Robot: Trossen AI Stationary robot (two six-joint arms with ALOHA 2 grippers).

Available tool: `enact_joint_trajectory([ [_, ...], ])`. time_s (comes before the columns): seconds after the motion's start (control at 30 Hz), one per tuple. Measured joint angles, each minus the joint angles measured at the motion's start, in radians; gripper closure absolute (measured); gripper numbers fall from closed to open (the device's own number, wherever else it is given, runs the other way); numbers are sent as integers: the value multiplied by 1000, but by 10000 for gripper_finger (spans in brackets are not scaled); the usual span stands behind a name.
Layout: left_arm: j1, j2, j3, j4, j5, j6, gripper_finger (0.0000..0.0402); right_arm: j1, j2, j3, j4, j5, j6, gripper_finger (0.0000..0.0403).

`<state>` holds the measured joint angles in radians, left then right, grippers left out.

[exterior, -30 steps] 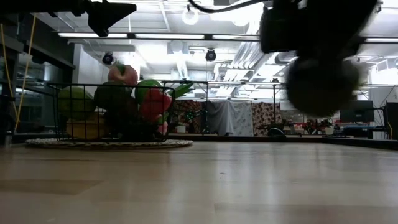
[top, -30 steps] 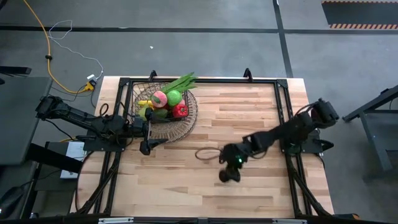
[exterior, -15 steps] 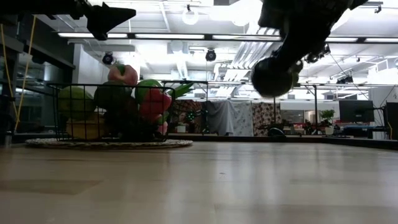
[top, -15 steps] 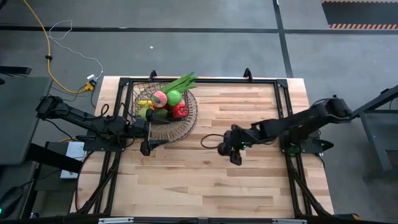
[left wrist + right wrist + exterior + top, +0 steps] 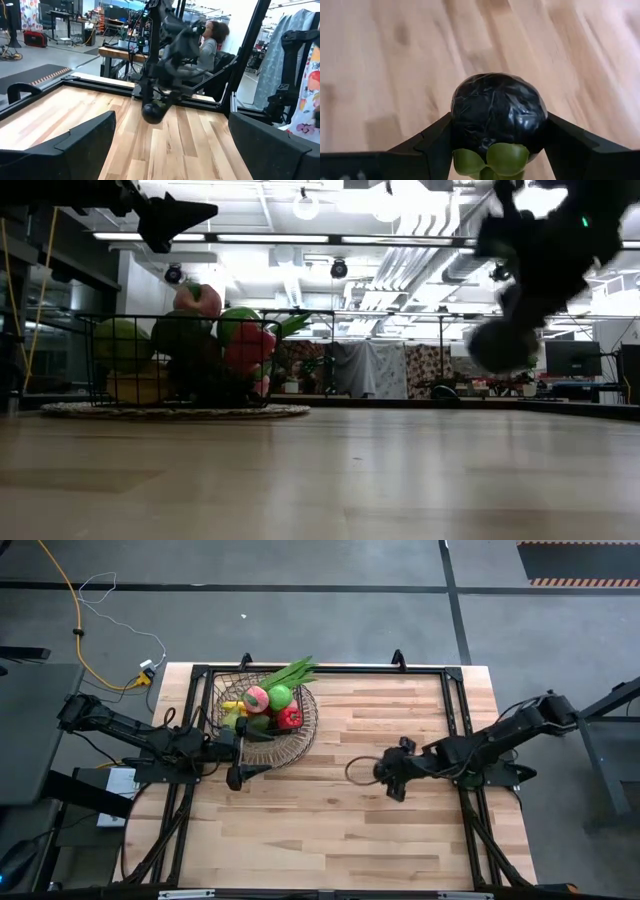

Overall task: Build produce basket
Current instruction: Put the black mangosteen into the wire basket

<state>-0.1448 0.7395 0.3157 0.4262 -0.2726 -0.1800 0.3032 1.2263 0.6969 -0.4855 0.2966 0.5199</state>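
The dark wire basket (image 5: 304, 732) stands at the table's far left, filled with green, red, pink and yellow produce (image 5: 266, 706) and leafy stalks (image 5: 293, 671); it also shows in the low view (image 5: 200, 360). My left gripper (image 5: 238, 761) hangs level and open just on the near side of the basket, with nothing between its fingers. My right gripper (image 5: 392, 777) is over the table's middle right, shut on a dark, almost black round piece of produce (image 5: 497, 115) with green leaves at its base. My right gripper pinches the dark round piece by its two opposite sides (image 5: 456, 125) between its two fingers. Its green leafy end (image 5: 492, 159) points back toward the gripper. The fingers slant downward. The piece hangs clear above the table (image 5: 500, 345).
Bare wooden tabletop (image 5: 330, 830) lies between the basket and my right gripper. A black frame rail (image 5: 330, 670) runs around the table. A loop of black cable (image 5: 356, 772) hangs beside my right gripper. A person (image 5: 210, 42) sits beyond the table's right side.
My right gripper has carried the dark piece from the table's near middle toward the far and right edges, rising slightly and turning its wrist as it went. The piece stays clear of the table. My left gripper has stayed still.
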Motion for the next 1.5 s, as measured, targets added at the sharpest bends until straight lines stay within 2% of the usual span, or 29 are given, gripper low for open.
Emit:
enact_joint_trajectory([
  [0.1,0,0,0,0,0,-1,25,-30,-79,-122,56,-34,84,160],
  [0.2,0,0,0,4,0,4,25,-53,-170,-217,186,-39,90,160],
  [0.33,0,0,0,31,0,7,25,-103,-274,-292,472,-24,-79,160],
  [0.47,0,0,0,45,-3,17,25,-173,-318,-317,733,-19,-266,160],
  [0.63,0,0,0,44,-26,42,25,-244,-310,-319,920,-100,-428,160],
  [0.8,0,0,0,55,-27,50,25,-277,-310,-319,925,-118,-462,160],
  [1.5,1,0,0,94,-54,61,25,-277,-310,-319,923,-122,-467,160],
])
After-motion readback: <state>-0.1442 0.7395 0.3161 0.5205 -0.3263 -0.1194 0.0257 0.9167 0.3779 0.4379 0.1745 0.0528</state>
